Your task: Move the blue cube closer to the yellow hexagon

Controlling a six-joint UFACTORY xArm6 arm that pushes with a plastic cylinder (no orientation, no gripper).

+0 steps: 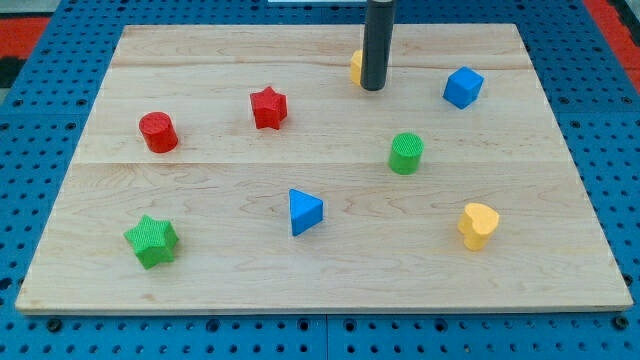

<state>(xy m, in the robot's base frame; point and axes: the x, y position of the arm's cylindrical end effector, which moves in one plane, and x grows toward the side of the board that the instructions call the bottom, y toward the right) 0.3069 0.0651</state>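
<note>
The blue cube [463, 87] sat near the view's top right on the wooden board [200, 270], well clear of every other block, and I judged it a light, rigid little piece that would slide readily on the smooth pale wood but could also spin if I caught it off-centre. I had no hand to spread or pinch with, only a straight dark rod, and my tip [372, 88] rested on the board to the cube's left, standing directly in front of the yellow hexagon [357, 67] so that only a sliver of yellow showed at the rod's left side; whether I touched it I could not tell. There was nothing to grip, so the place to take the cube was its far flank, the face toward the view's right, pressed squarely through the middle so it would travel leftward without turning. That meant I would have to go round the cube first, and the bare wood above and to the right of it looked ample for that, though the board's edge lay not far beyond. The green cylinder [406, 153] stood below the lane between cube and hexagon, apart from it, and the yellow heart-shaped block [478, 224] lay farther down still. The board itself rested on a blue pegboard table [40, 110].
</note>
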